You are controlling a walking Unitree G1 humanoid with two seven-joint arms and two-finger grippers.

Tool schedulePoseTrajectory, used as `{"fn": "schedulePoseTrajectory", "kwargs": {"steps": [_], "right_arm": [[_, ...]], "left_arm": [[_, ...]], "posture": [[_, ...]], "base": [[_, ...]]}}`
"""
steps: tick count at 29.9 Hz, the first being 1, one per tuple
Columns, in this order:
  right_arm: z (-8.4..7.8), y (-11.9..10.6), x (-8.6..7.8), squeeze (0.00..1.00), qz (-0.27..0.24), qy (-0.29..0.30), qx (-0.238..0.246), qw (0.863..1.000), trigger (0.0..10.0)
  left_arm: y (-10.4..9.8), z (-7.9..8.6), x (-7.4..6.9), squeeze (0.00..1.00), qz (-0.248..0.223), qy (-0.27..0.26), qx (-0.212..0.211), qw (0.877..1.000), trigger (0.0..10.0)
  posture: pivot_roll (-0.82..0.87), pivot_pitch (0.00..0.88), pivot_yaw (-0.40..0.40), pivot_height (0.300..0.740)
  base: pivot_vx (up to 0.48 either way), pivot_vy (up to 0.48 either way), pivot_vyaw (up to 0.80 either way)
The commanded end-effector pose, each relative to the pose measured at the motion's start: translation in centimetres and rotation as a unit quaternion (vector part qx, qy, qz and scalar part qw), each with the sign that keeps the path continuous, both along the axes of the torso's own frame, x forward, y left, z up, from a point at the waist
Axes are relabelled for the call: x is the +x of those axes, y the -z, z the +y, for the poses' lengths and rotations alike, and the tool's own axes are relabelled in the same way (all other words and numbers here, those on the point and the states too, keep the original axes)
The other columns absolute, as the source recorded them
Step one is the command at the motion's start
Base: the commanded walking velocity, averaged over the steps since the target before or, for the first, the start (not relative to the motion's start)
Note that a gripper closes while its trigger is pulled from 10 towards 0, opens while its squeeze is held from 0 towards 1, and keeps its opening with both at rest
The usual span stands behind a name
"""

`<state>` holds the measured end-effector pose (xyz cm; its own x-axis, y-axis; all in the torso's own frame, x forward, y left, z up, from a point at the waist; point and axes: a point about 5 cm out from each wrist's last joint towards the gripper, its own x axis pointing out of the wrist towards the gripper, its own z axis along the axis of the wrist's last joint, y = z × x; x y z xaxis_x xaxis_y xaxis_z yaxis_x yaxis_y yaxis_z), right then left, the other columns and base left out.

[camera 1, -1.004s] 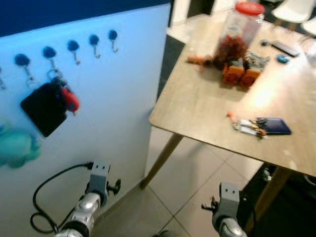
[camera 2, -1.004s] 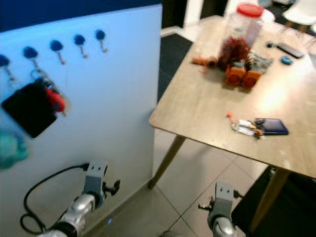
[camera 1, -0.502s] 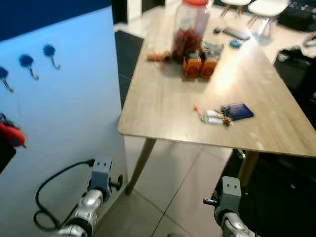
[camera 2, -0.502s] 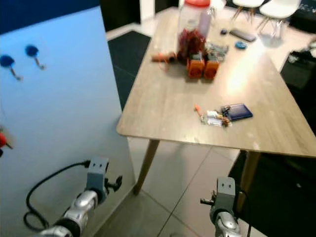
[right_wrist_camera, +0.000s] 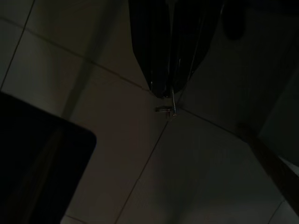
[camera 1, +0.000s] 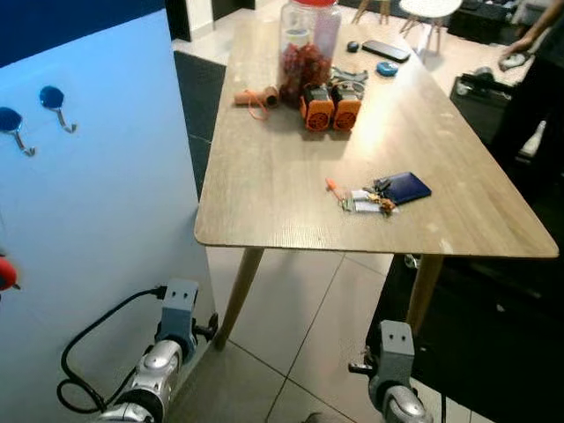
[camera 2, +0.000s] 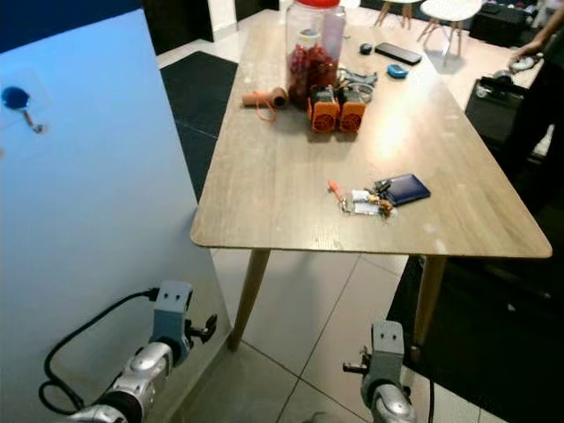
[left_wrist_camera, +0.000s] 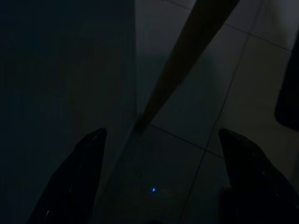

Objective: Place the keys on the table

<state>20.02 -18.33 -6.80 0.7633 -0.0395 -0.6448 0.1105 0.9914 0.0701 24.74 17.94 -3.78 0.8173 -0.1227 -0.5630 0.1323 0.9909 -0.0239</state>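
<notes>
As my head has swung away from the pale blue panel [camera 1: 115,185], the black pouch that hung there a second ago has slid out of sight. Two blue hooks [camera 1: 53,99] and a sliver of red at the edge remain, and the wooden table [camera 1: 264,176] now lies square ahead. That is my turning, not the things moving.

A bunch of keys [camera 1: 366,203] already lies on the tabletop, touching a dark blue wallet [camera 1: 404,187], well short of the red-lidded jar [camera 1: 304,48].

Both my arms hang low over the floor tiles. My left pincer [left_wrist_camera: 162,135] is spread wide and empty. My right pincer [right_wrist_camera: 163,91] has its fingers pressed together; a small metal piece [right_wrist_camera: 166,109] glints at the tips, and I cannot tell what it is. If it is a key, I judge I must step closer and raise that arm over the table.
</notes>
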Motion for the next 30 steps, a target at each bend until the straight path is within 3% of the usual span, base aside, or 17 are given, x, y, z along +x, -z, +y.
{"fn": "schedulePoseTrajectory", "kwargs": {"steps": [1, 17, 30], "right_arm": [[-0.5, 0.12, -0.33, 0.0, 0.005, 0.002, -0.006, 1.0, 10.0], [-0.78, 0.11, -0.45, 0.0, 0.002, 0.001, -0.012, 1.0, 10.0], [-1.2, 0.23, -0.74, 0.0, 0.007, 0.01, -0.014, 1.0, 10.0]], "left_arm": [[0.32, -0.1, -0.34, 0.0, 0.009, 0.0, -0.001, 1.0, 10.0], [0.43, -0.4, -0.39, 0.0, 0.013, 0.004, 0.0, 1.0, 10.0], [0.34, -0.64, -0.09, 0.0, 0.017, 0.002, -0.003, 1.0, 10.0]], "posture": [[0.03, 0.066, -0.005, 0.74], [0.02, 0.059, -0.004, 0.74], [0.02, 0.065, 0.001, 0.74]], "base": [[0.0, -0.48, 0.0], [0.0, -0.48, 0.0], [0.0, 0.0, 0.0]]}}
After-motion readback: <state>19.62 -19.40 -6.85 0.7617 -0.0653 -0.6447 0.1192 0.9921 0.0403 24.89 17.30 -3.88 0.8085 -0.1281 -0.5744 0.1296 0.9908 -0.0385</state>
